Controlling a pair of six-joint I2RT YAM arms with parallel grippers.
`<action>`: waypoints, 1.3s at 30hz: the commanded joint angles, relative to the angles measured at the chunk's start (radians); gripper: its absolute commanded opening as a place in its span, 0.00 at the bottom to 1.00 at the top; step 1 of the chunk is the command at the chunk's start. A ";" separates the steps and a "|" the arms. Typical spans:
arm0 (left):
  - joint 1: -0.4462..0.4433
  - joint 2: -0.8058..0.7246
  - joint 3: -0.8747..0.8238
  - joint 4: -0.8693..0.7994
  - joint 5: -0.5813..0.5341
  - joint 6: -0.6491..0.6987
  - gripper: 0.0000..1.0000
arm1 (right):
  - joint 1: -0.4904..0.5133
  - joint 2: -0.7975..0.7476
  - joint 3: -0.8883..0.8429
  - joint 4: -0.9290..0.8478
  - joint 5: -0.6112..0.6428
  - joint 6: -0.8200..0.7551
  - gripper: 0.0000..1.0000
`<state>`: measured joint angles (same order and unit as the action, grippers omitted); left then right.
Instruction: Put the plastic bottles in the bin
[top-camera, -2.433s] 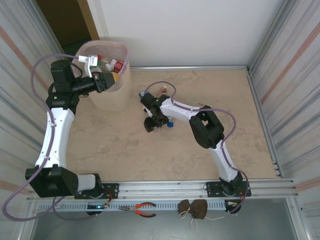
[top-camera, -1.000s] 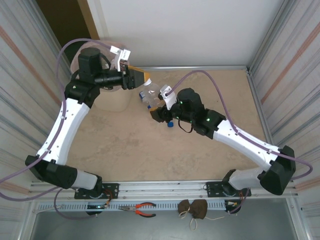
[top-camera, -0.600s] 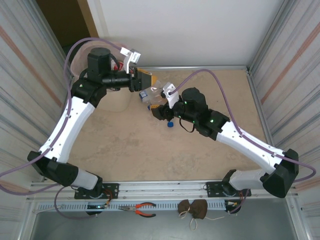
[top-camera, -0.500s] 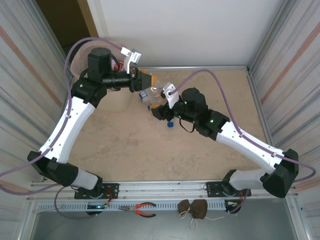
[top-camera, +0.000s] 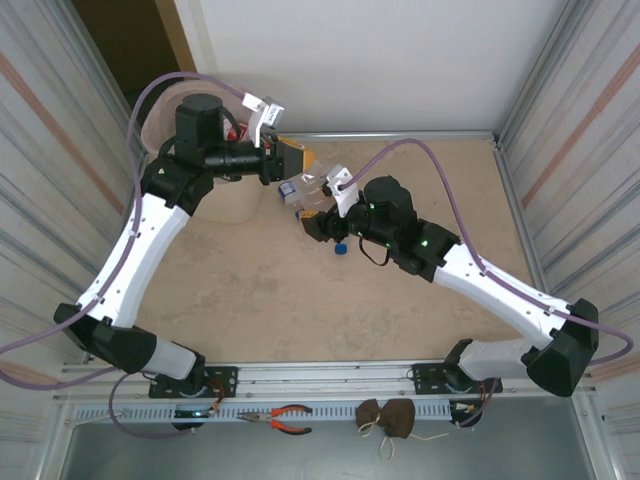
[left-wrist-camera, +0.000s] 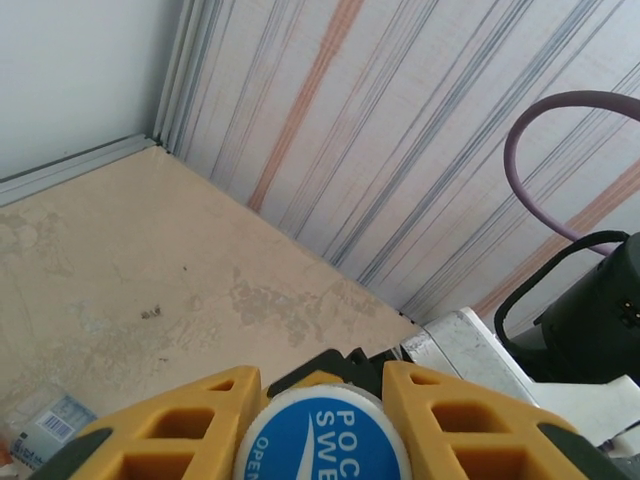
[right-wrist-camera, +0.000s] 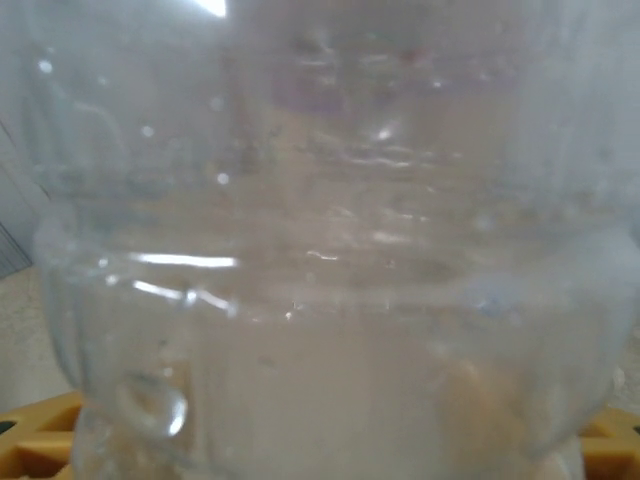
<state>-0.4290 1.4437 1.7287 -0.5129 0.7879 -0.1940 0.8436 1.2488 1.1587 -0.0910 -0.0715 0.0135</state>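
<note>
A clear plastic bottle (top-camera: 305, 186) hangs above the floor between my two grippers. The left gripper (top-camera: 292, 160) reaches in from the bin side. In the left wrist view its yellow fingers (left-wrist-camera: 190, 420) press both sides of the bottle's blue cap (left-wrist-camera: 322, 440), so that gripper (left-wrist-camera: 320, 385) is shut on it. My right gripper (top-camera: 313, 213) holds the bottle's body from below. The right wrist view has the clear body (right-wrist-camera: 330, 250) pressed up close, with a yellow fingertip (right-wrist-camera: 35, 440) at the bottom corner. The beige bin (top-camera: 236, 205) with its pink liner stands behind the left arm, with bottles (top-camera: 236, 130) inside.
A small blue-capped item (top-camera: 340, 248) lies on the floor under the right arm. Another labelled bottle (left-wrist-camera: 45, 425) rests on the floor. Flat striped walls (top-camera: 580, 130) close in both sides. Red pliers (top-camera: 290, 418) and a brown pouch (top-camera: 388, 418) lie on the front ledge.
The right gripper lifted the bottle off the floor and the left gripper swung from over the bin to meet it. Over the last half second the left gripper closed while the arms barely moved.
</note>
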 joint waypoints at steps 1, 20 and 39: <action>0.008 0.001 0.064 -0.051 -0.088 0.080 0.22 | 0.006 -0.061 -0.009 0.013 0.031 -0.009 0.73; 0.455 0.049 0.107 0.202 -0.144 -0.114 0.19 | 0.002 -0.190 -0.067 -0.045 0.122 -0.016 0.82; 0.637 0.383 0.167 0.522 -0.299 -0.302 0.19 | -0.007 -0.193 -0.063 -0.072 0.134 -0.023 0.83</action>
<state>0.2031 1.8088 1.8500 -0.0631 0.5316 -0.4805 0.8425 1.0748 1.0954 -0.1581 0.0380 0.0135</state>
